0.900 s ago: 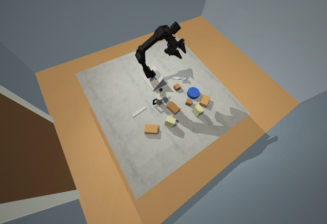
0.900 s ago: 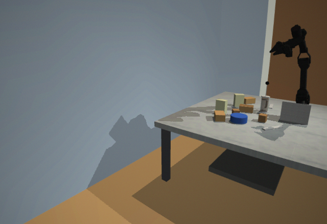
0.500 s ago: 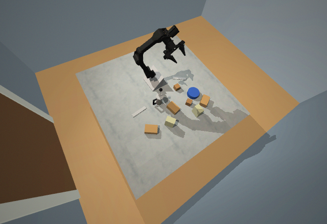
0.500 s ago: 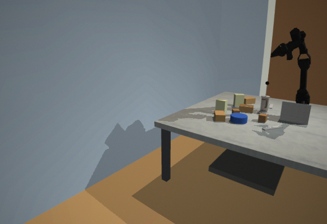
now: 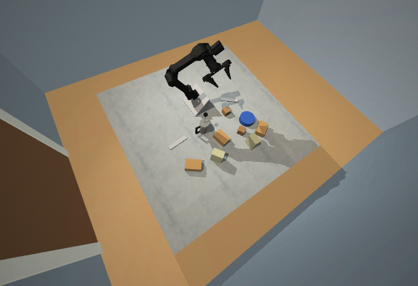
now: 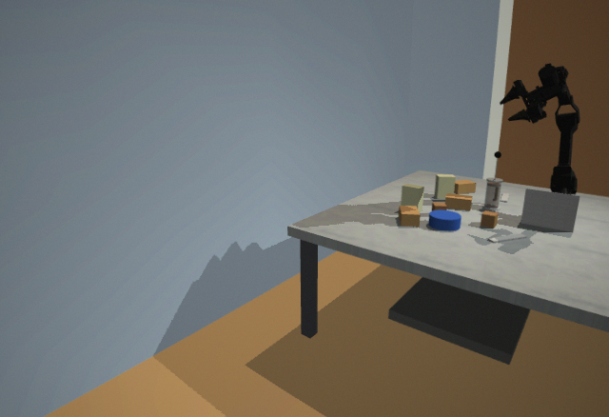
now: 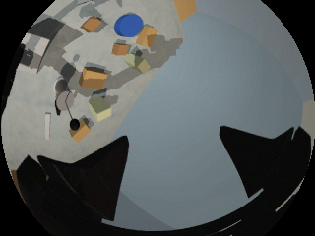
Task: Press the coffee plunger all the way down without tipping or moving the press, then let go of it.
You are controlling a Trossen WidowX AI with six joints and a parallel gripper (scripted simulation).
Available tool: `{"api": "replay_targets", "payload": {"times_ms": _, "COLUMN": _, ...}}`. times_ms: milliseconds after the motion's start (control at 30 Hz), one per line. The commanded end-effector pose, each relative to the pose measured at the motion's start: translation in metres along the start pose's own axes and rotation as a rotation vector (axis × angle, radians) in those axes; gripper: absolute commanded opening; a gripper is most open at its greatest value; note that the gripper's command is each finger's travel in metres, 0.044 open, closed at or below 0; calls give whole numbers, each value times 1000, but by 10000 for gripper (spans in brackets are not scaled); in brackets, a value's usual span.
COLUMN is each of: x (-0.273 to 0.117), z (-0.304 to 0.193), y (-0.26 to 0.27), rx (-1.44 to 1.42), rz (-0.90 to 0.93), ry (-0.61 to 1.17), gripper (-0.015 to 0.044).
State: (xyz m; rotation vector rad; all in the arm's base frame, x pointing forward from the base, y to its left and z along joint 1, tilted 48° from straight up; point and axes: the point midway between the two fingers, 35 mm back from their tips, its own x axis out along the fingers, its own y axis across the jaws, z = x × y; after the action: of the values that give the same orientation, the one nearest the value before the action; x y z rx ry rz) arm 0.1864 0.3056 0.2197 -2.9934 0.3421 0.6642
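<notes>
The hand point(image 5: 217, 74) is spread wide, grasping nothing and touching nothing; it hangs high in the air, well above the surface point(image 5: 142, 124). The coffee press point(image 5: 203, 127) stands upright on the surface, near the arm base, with its plunger knob point(image 5: 205, 115) raised above the lid. To the right of the press lie an orange block point(image 5: 221, 137) and a blue disc point(image 5: 247, 118). No writing or label can be read on any thing.
</notes>
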Motion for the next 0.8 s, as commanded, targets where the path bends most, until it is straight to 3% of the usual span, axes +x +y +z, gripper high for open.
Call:
{"api": "replay_targets", "payload": {"times_ms": 0, "x": 17, "z": -20, "y": 68, "rx": 746, "rz": 14, "ry": 141, "gripper": 440}}
{"api": "replay_targets", "payload": {"times_ms": 767, "x": 35, "z": -28, "y": 147, "rx": 1877, "rz": -191, "ry": 296, "gripper": 440}}
